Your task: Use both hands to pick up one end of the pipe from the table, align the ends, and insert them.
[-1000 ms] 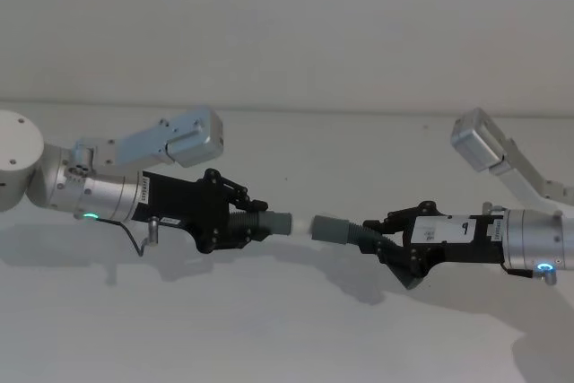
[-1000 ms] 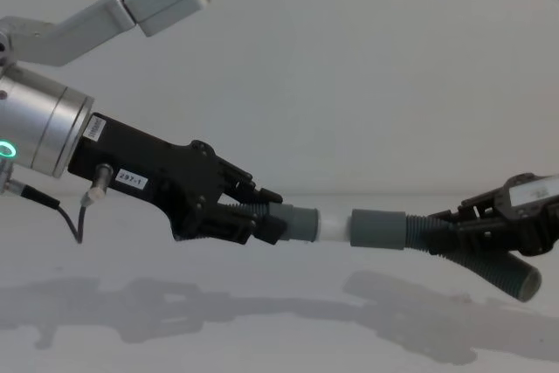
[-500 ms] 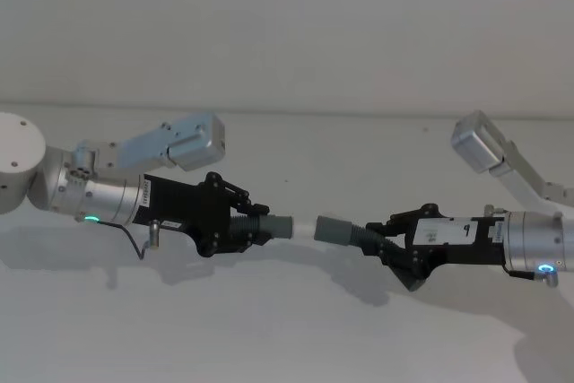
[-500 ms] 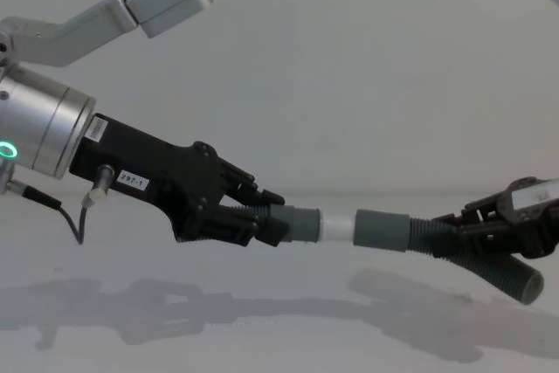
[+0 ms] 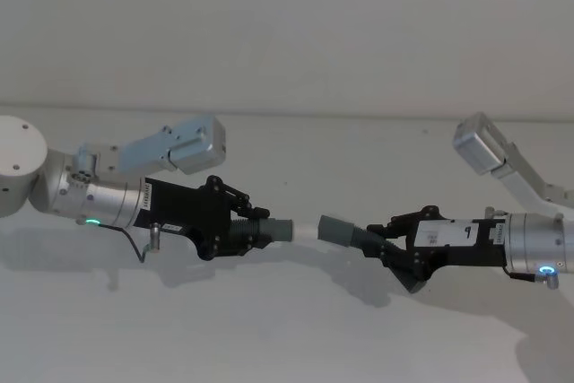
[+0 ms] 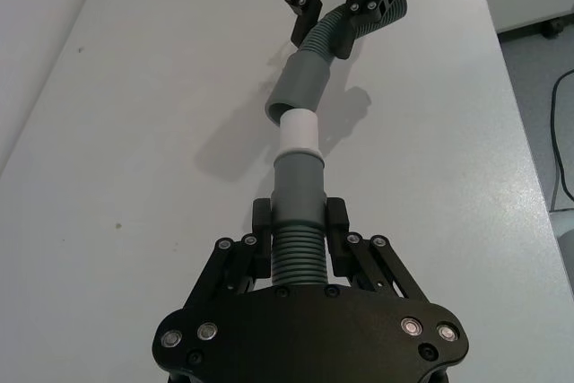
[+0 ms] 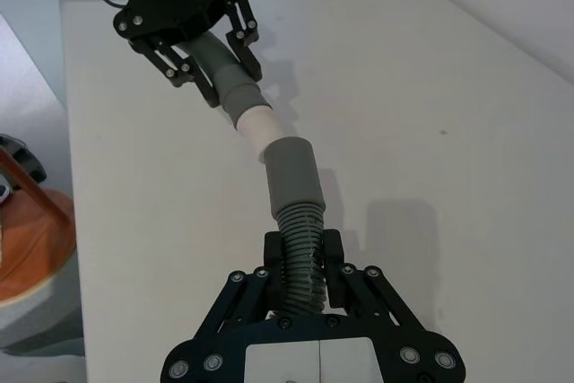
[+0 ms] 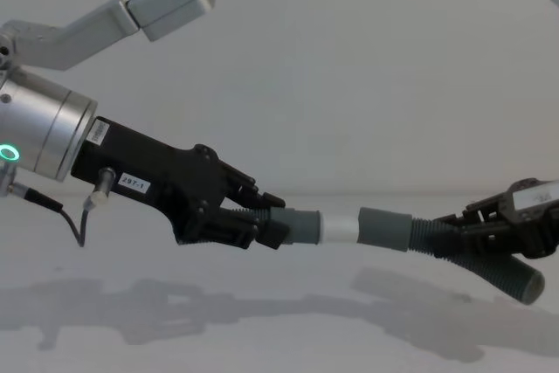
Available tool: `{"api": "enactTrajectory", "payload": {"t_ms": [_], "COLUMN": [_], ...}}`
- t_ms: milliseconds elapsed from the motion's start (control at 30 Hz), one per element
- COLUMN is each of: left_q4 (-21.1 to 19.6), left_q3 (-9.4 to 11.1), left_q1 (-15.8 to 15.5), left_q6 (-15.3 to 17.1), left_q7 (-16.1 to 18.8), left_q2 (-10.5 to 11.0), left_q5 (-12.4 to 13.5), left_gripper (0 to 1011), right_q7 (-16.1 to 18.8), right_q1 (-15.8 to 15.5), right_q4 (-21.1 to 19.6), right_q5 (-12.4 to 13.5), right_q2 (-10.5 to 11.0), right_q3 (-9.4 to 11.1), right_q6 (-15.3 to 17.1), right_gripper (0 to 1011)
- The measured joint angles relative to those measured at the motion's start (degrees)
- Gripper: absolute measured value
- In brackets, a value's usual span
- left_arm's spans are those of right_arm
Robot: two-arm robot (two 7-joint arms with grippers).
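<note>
While you hold both arms out over the tabletop [image 5: 269, 329], count two hands, two pipe pieces, two grey cuffs and one white stub. Your left hand [image 5: 256, 226] reaches in from the left in the head and chest views. It is clamped on the ribbing of the left piece [image 6: 296, 262], one finger on each side, just behind the left cuff [image 8: 301, 226]. Your right hand [image 5: 377, 236] comes in from the right and is clenched the same way on the ribbing of the right piece [image 7: 299, 226], just behind the right cuff [image 8: 384, 227]. That piece bends behind the grip, and its far end droops below the right hand in the chest view. Both pieces are lifted clear of the tabletop, with their shadows lying under them. The two cuffs face each other between the hands. The stub [image 6: 296, 132] sticks out of the left cuff and its tip meets the mouth of the right cuff, with most of its length bare between the cuffs. You cannot tell how far the tip has gone in. The pieces meet at a slight angle, not in one straight line.
</note>
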Motion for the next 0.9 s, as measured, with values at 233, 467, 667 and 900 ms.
{"api": "enactTrajectory", "payload": {"t_ms": [233,467,667,900], "left_q4": [0.46,0.59,0.56,0.34], "left_q3": [0.16,0.22,0.23,0.15], "left_q1": [-0.08,-0.07,0.06,0.18], "left_q6": [-0.37,-0.59,-0.68,-0.77], "left_q7": [-0.04,-0.08,-0.1,-0.16], "left_q2": [-0.16,-0.21,-0.13,0.0], "left_q5": [-0.4,-0.78,-1.01,-1.11], "left_gripper": [345,345,345,345], "right_q7": [0.83,1.6,2.08,2.12], "right_q1": [0.25,0.56,0.66,0.54], "right_q4": [0.16,0.34,0.36,0.13], "right_q5": [0.59,1.04,1.4,1.85], "right_q2": [-0.1,-0.26,-0.09,0.54], "right_q3": [-0.28,-0.8,-1.22,-1.37], "right_q6": [-0.69,-1.22,-1.44,-1.42], "right_gripper": [264,263,263,263]}}
